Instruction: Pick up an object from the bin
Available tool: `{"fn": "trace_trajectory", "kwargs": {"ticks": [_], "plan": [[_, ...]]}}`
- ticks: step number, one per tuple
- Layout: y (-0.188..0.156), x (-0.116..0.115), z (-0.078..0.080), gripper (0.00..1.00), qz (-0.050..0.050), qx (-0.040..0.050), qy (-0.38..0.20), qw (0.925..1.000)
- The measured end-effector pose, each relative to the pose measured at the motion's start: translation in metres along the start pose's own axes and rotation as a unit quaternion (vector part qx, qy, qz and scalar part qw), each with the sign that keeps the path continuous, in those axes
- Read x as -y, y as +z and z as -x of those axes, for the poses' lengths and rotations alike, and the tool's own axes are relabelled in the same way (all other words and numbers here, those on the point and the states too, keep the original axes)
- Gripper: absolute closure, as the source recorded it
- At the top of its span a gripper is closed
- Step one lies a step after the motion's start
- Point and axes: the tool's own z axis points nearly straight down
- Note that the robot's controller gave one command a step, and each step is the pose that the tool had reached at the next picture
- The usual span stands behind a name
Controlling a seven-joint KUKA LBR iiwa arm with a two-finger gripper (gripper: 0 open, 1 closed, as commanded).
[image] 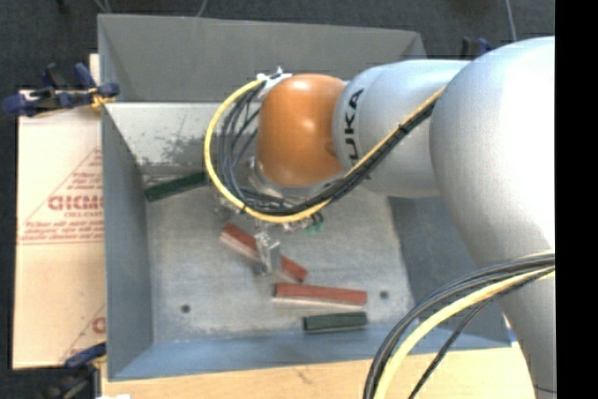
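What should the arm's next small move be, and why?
Probably a slight move down toward the slanted reddish block near the middle of the bin: the gripper hangs over the middle of it.

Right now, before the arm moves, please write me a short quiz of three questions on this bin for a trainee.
1. True or false: the lower dark green bar lies beside the lower red-brown bar, toward the view's bottom.
2. How many dark green bars are in the bin?
3. The gripper is nearest to: A) a slanted red-brown block; B) the bin's left wall; C) the bin's right wall.
Key: 1 true; 2 two; 3 A.
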Motion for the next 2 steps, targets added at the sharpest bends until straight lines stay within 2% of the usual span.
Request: {"fn": "trace_trajectory", "kwargs": {"ticks": [1, 2], "plan": [[0.000, 0.002, 0.000, 1.00, 0.000, -0.0001, 0.002, 1.0000], [-0.140, 0.032, 0.014, 1.00, -0.002, 0.0041, 0.183, 0.9830]]}}
